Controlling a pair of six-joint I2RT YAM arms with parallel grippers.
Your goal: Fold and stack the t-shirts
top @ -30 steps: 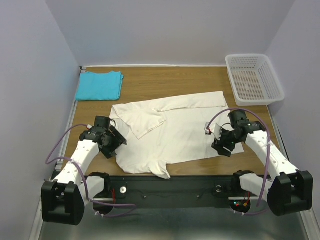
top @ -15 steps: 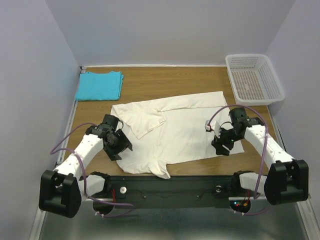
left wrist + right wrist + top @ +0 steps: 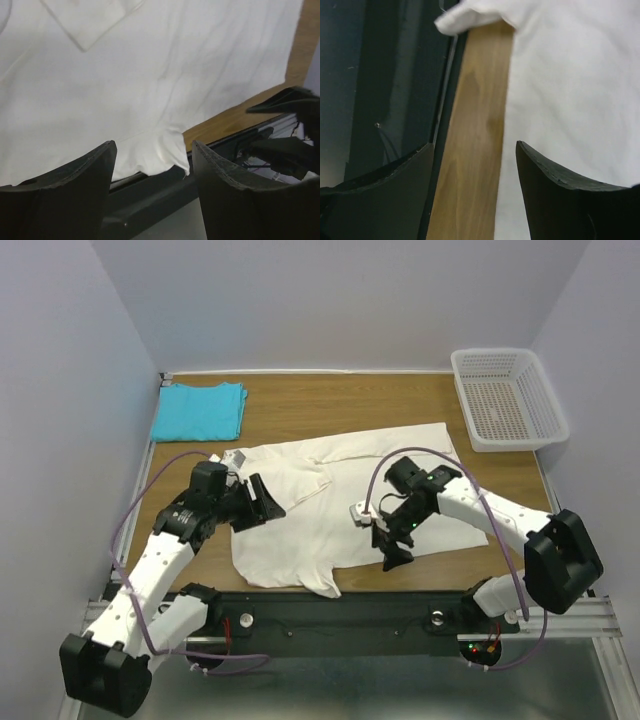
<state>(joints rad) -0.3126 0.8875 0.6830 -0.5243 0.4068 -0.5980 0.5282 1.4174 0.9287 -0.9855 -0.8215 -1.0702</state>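
Over the left edge of the cream-white t-shirt (image 3: pixel 340 505), the left gripper (image 3: pixel 262 502) stands with its jaws wide apart and nothing between them. Its wrist view looks past the two dark fingers (image 3: pixel 80 185) down onto the pale cloth and the folded-in sleeve (image 3: pixel 300 480). Above the shirt's near hem, towards its right half, the right gripper (image 3: pixel 393 548) also gapes open and holds nothing. Between its fingers (image 3: pixel 555 200) show the hem of the shirt and a strip of bare bench (image 3: pixel 475 150). Neither gripper touches the cloth.

The cream-white t-shirt lies spread across the middle of the bench, one sleeve turned in over its chest on the left and a bunched corner (image 3: pixel 322 585) at the near edge. Beyond the shirt's far left corner, apart from it, lies the turquoise t-shirt (image 3: pixel 200 410), folded into a neat rectangle. Beyond the shirt's far right corner stands a white mesh basket (image 3: pixel 512 443), just apart from the cloth.
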